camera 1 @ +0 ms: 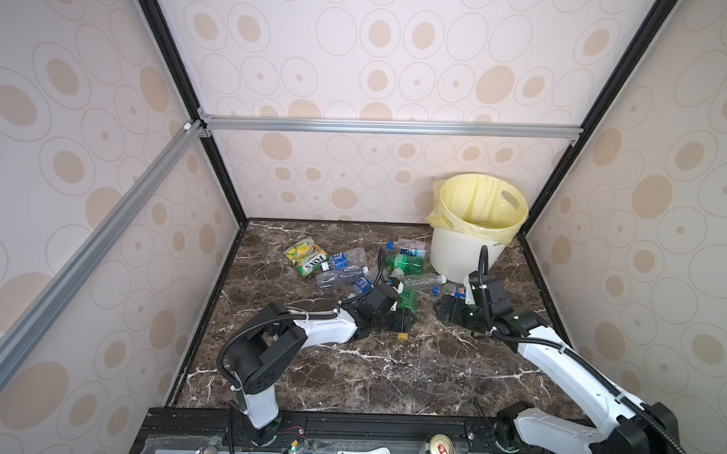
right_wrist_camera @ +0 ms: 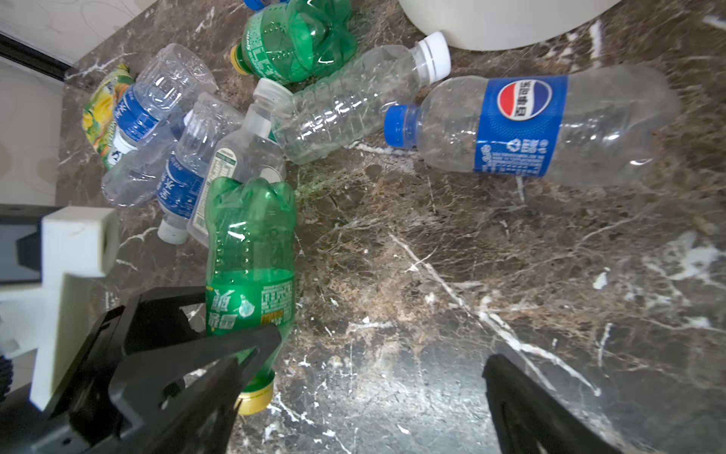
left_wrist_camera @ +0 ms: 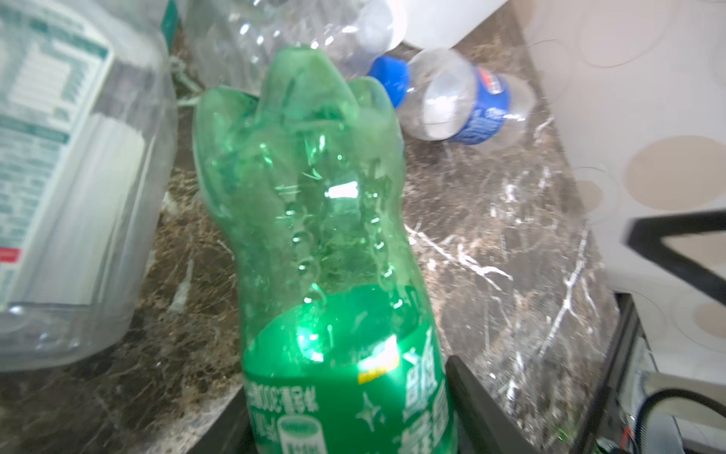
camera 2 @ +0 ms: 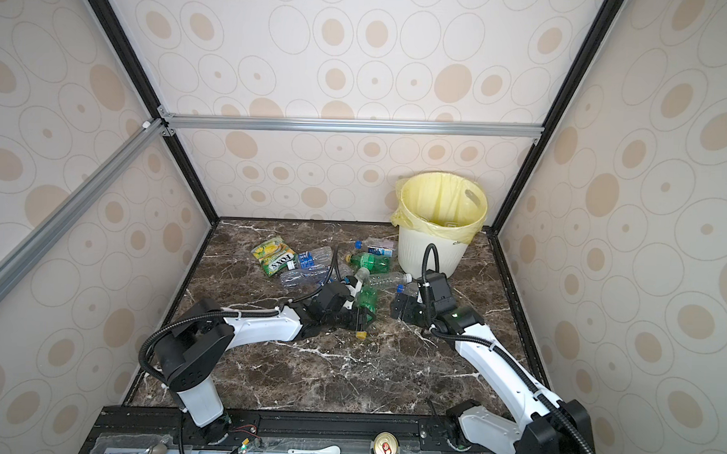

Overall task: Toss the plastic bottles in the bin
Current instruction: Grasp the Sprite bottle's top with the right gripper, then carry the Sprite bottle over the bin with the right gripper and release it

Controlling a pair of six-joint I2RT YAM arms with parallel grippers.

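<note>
**Left claw on a green bottle, pile crowding its base**

Your left claw (camera 1: 404, 319) was closed narrow on the green bottle (camera 1: 409, 299), gripping it at the label end near its yellow cap (camera 1: 403, 336). The bottle lay lengthwise with its base pointing toward the pile. That base sat just beside a clear bottle with a green-and-white label (left_wrist_camera: 59, 157); you could not tell whether they touched. Farther left lay the blue-labelled clear bottles (camera 1: 344, 261), one of them overlapping the FOXS packet (camera 1: 306, 257).

Between the held bottle and the bin (camera 1: 456, 256) lay a second green bottle (camera 1: 404, 262) and a white-capped clear bottle (camera 1: 424, 280). The Pepsi bottle (right_wrist_camera: 522, 125) lay near the foot of the bin, just beyond your right claw (camera 1: 441, 309). That claw stood wide and empty, low over the tabletop (camera 1: 348, 373). Its cable loop (camera 1: 483, 261) rose in front of the bin's near wall.

The bin stood upright in the far right corner, close to both enclosure walls, with its yellow liner (camera 1: 475, 198) folded over the rim.

The near half of the tabletop was bare marble. Patterned walls closed the left, right and far edges. A drink can (camera 1: 440, 449) and a white spoon (camera 1: 370, 453) sat on the front rail, off the marble.
</note>
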